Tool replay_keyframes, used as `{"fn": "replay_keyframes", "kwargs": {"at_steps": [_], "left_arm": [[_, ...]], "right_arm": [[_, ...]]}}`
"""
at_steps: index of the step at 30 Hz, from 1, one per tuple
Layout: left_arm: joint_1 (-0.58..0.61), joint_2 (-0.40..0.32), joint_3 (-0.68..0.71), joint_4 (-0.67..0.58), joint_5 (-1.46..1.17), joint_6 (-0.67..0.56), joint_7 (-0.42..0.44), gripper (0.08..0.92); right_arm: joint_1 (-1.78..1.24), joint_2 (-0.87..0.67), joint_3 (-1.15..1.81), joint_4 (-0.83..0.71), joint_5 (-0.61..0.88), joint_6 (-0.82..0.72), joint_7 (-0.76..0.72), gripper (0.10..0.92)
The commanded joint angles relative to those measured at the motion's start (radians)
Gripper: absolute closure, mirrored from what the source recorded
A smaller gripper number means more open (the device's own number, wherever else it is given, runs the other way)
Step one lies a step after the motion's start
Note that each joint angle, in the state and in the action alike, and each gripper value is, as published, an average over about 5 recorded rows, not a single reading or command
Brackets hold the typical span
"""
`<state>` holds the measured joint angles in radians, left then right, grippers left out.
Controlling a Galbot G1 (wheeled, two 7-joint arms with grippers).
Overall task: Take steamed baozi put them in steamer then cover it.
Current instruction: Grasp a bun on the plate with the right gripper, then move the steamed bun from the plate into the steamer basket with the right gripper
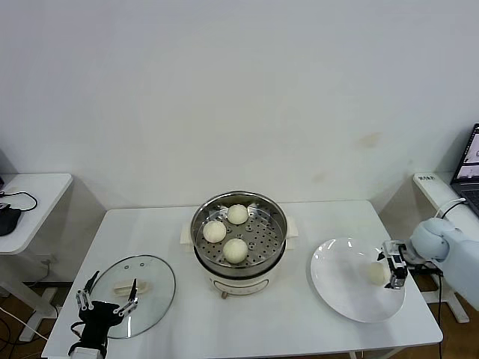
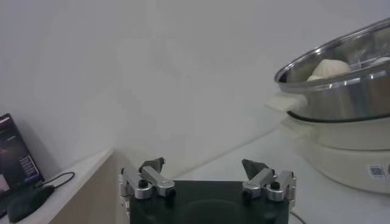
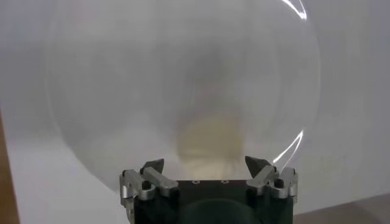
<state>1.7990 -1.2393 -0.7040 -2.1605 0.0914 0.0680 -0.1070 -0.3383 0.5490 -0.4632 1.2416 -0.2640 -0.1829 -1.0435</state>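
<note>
The steel steamer on its white base stands mid-table with three cream-white baozi on its perforated tray. A fourth baozi lies on the white plate at the right. My right gripper is open at the plate's right edge, just right of that baozi; in the right wrist view the baozi lies just ahead of the open gripper. The glass cover with its cream handle lies flat at the table's front left. My left gripper is open over the cover's near edge, empty.
A small white side table with a black object and cable stands at the left. A laptop sits on a stand at the far right. The steamer also shows in the left wrist view.
</note>
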Motion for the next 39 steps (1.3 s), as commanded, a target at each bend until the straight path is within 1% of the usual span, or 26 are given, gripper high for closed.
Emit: {"fn": "replay_keyframes", "kwargs": {"at_steps": [1,3,6,16,19,24,30,34,39], "left_arm": [[0.001,-0.002,0.000,-0.001,0.000,0.001,0.000,0.177],[0.001,-0.003,0.000,-0.001,0.000,0.001,0.000,0.177],[0.001,-0.003,0.000,0.001,0.000,0.000,0.000,0.177],[0.000,-0.003,0.001,0.003,0.000,-0.001,-0.001,0.177],[0.000,-0.002,0.001,0.001,0.000,0.000,-0.001,0.177],[-0.003,0.000,0.002,-0.002,0.000,0.000,-0.001,0.177],[-0.012,0.006,0.007,-0.005,0.000,0.001,0.000,0.177],[-0.018,0.009,0.011,-0.005,0.000,0.003,0.000,0.177],[-0.023,0.014,0.013,-0.007,0.000,0.004,0.001,0.177]], "right_arm": [[-0.005,0.050,0.018,-0.047,-0.011,-0.001,0.006,0.205],[-0.006,0.051,0.017,-0.047,-0.014,-0.004,0.004,0.212],[-0.006,0.048,0.017,-0.046,-0.022,-0.008,-0.001,0.244],[0.023,0.014,0.009,-0.018,-0.022,-0.018,-0.044,0.450],[0.065,-0.004,-0.018,0.004,-0.003,-0.024,-0.056,0.480],[0.209,-0.046,-0.117,0.062,0.073,-0.054,-0.070,0.503],[0.417,-0.070,-0.235,0.148,0.195,-0.107,-0.069,0.500],[0.602,-0.047,-0.359,0.205,0.292,-0.147,-0.062,0.494],[0.815,0.029,-0.520,0.266,0.406,-0.201,-0.034,0.487]]}}
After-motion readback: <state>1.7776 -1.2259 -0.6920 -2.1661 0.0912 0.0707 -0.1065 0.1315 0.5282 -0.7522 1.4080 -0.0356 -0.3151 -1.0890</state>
